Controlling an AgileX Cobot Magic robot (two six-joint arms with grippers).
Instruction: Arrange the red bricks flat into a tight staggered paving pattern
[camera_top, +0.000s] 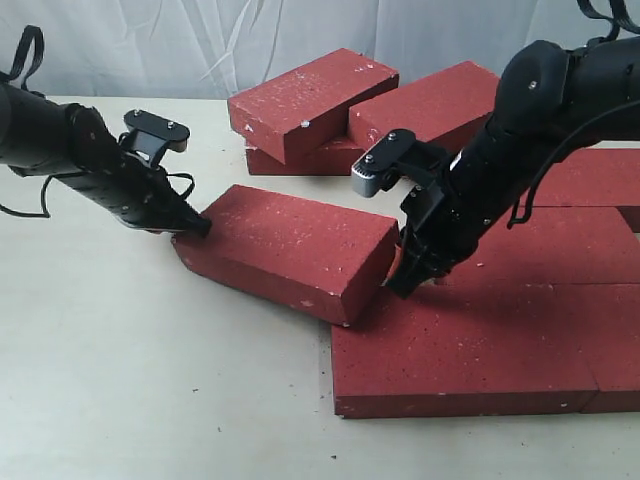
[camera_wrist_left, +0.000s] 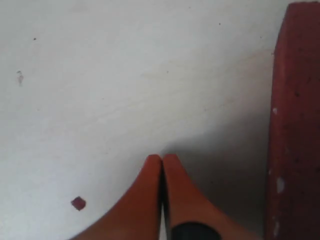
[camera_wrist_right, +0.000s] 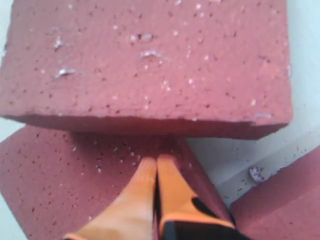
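1. The left gripper (camera_top: 198, 226) is angling in from nine o'clock, low over the table (camera_top: 120, 380); its orange fingers (camera_wrist_left: 145, 200) are pressing against each other with nothing between them; the tips are sitting right at the nine o'clock corner of the loose brick (camera_top: 285, 245), though I cannot tell whether they are touching it; a small red crumb (camera_wrist_left: 78, 203) is lying on the pale surface near them.
2. The loose brick is lying mid-table, skewed from ten o'clock to four o'clock; its four o'clock end is overlapping the corner of the nearest of the laid bricks (camera_top: 460, 350), so it is not sitting flush.
3. At twelve o'clock the stacked bricks (camera_top: 310, 100) are piling up, two upper ones resting askew on a lower one.
4. The right gripper (camera_top: 402, 282) is slanting down from two o'clock; its fingers (camera_wrist_right: 135, 200) are closed tight and empty; the tips are butting against the loose brick's three o'clock end face, just above a laid one.
5. The laid bricks are filling the four o'clock part of the table, flat and edge to edge in rows.
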